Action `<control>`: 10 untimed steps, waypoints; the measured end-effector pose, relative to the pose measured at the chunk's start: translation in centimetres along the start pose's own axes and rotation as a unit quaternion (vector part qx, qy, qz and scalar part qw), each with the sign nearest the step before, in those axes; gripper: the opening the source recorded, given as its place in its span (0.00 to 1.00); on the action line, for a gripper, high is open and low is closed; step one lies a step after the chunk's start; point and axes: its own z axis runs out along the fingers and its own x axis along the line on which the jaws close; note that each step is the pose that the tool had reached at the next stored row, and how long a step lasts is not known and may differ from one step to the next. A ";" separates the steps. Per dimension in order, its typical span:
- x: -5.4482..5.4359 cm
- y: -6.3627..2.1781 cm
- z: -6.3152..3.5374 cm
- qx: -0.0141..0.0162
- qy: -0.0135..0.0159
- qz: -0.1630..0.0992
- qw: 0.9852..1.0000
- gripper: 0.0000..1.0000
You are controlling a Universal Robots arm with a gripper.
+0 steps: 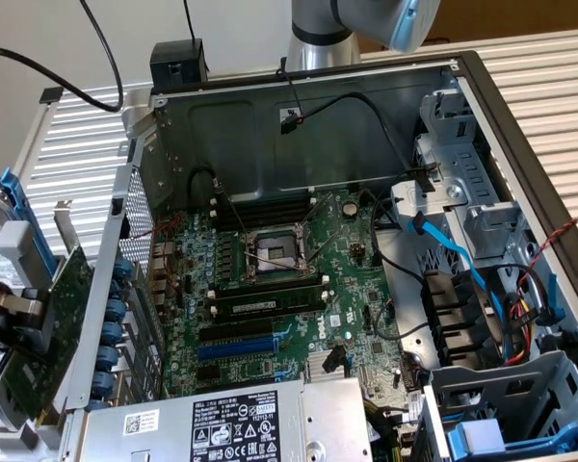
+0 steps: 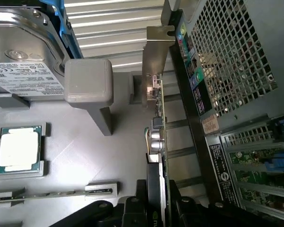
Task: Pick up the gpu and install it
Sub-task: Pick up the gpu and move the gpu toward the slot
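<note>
The jaws are clamping the gpu (image 1: pixel 67 294), holding it just outside the case (image 1: pixel 270 135), at its nine o'clock.

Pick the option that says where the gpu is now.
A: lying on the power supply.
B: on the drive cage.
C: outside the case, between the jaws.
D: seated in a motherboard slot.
C: the gpu stands outside the case, by its wall at the exterior view's left, with the gripper jaws closed on it.
</note>
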 end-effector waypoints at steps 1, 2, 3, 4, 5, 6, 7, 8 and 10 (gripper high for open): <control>-0.1 -0.11 -0.27 0.000 0.000 0.000 1.000 0.29; -0.1 -0.21 -0.61 0.000 0.000 0.000 1.000 0.29; -0.2 -0.28 -1.00 0.000 0.000 0.000 1.000 0.29; -0.3 -0.34 -1.39 0.000 0.000 0.000 1.000 0.29; -0.3 -0.40 -1.78 -0.001 0.000 0.000 1.000 0.29; -0.4 -0.44 -2.17 -0.001 0.000 0.000 1.000 0.29; -0.5 -0.45 -2.62 -0.001 0.000 0.000 1.000 0.29; -0.5 -0.40 -3.07 -0.001 0.000 0.000 1.000 0.29; -0.6 -0.21 -3.95 -0.001 0.000 0.000 1.000 0.29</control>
